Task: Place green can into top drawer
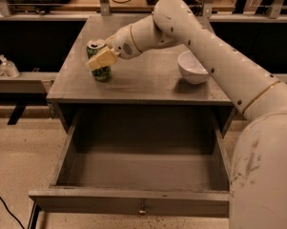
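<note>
The green can point(101, 72) stands upright on the left part of the grey table top point(148, 80). My gripper point(101, 58) is at the can, its tan tip crossing in front of the can's middle, and the arm reaches in from the right. The can rests on the table. The top drawer point(128, 203) is pulled wide open below the table, with a small metal knob at the centre of its front panel. Its inside is bare.
A white bowl point(193, 67) sits on the right part of the table. Clear plastic bottles point(5, 66) stand on a low shelf at the left. A black cable point(5, 205) lies on the floor at the lower left. My arm's large white body fills the right side.
</note>
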Controlling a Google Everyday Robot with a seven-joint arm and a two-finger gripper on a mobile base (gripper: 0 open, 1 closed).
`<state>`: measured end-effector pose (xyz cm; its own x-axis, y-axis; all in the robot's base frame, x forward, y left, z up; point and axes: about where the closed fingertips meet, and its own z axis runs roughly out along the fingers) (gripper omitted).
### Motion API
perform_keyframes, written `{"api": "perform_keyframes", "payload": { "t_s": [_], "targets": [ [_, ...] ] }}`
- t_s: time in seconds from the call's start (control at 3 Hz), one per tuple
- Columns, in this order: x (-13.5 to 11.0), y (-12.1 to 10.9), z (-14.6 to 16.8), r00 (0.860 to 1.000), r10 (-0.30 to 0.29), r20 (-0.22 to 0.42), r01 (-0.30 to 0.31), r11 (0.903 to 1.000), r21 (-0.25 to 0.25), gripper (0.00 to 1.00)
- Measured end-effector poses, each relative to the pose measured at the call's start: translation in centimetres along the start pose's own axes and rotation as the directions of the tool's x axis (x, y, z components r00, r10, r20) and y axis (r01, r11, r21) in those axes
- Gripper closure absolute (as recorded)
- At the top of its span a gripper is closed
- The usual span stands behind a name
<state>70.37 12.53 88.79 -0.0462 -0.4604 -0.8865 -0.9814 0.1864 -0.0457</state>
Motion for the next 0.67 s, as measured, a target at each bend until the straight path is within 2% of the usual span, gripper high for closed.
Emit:
{"api": "perform_keyframes", "payload": {
  "t_s": [0.33, 0.67],
  "targets": [
    [0.0, 0.1, 0.3, 1.000, 0.000, 0.000, 0.000, 1.0000, -0.005, 0.62],
    [-1.1, -0.2, 0.3, 1.000, -0.023, 0.017, 0.023, 0.9997, -0.002, 0.85]
  ]
}}
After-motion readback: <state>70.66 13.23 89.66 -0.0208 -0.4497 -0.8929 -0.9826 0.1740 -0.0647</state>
